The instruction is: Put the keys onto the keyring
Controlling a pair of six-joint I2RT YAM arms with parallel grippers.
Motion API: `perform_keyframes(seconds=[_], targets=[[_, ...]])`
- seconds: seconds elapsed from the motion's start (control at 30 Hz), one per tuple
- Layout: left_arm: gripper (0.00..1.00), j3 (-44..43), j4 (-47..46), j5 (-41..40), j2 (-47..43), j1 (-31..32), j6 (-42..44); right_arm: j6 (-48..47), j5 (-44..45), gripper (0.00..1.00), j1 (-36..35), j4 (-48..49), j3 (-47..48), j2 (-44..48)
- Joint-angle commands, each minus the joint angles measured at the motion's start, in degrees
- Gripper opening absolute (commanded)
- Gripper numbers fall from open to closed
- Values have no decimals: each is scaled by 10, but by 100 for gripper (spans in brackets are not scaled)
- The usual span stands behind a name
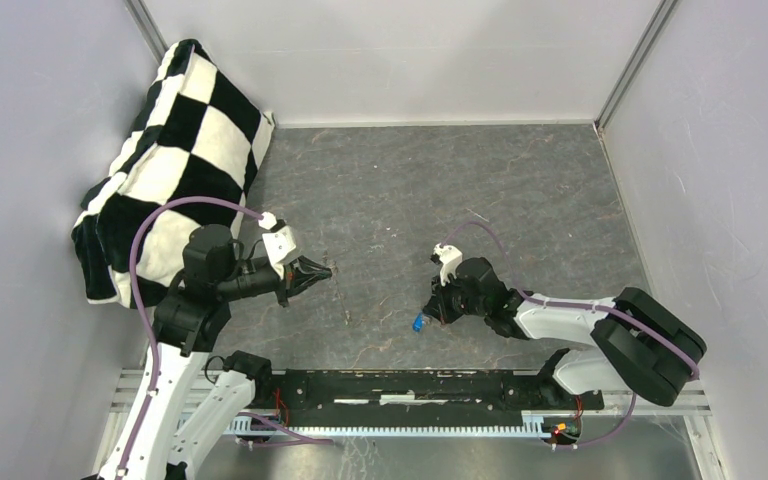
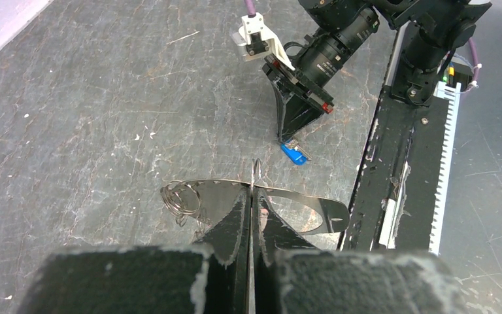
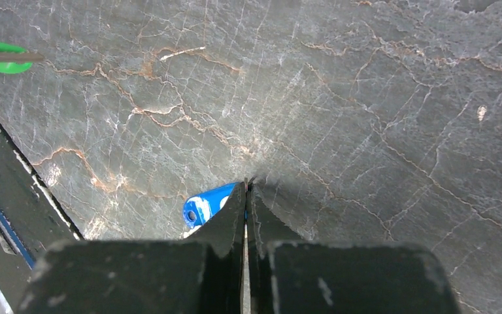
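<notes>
My left gripper (image 1: pixel 312 271) (image 2: pixel 253 185) is shut on the keyring (image 2: pixel 330 208), a thin grey metal loop that sticks out on both sides of the fingers. Small wire coils (image 2: pixel 180 196) hang at its left end. The blue key (image 1: pixel 417 323) (image 2: pixel 294 154) (image 3: pixel 204 205) lies low at the table. My right gripper (image 1: pixel 438 305) (image 3: pixel 247 186) is shut on it, and the blue head pokes out left of the fingers (image 2: pixel 295 114). The green key (image 3: pixel 0 56) lies on the table at the top left edge of the right wrist view.
A black-and-white checkered cushion (image 1: pixel 175 150) leans in the back left corner. A black rail (image 1: pixel 410 385) (image 2: pixel 399 183) runs along the near edge between the arm bases. Grey walls enclose the marbled tabletop (image 1: pixel 460 180).
</notes>
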State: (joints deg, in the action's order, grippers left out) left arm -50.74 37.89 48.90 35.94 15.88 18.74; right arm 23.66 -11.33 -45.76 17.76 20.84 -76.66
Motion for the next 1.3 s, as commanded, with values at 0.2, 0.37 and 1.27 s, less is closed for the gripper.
perform_keyframes(seconds=[0.2,0.37,1.27], targets=[[2,-5,-6,-1,-5,0,17,-30,-25,0,-7,-13,42,85],[2,-3,1,12,-4,0,16,-69,-19,0,-38,-94,103,142],[2,-9,-7,-22,92,41,-45,-155,71,0,-178,-212,410,63]])
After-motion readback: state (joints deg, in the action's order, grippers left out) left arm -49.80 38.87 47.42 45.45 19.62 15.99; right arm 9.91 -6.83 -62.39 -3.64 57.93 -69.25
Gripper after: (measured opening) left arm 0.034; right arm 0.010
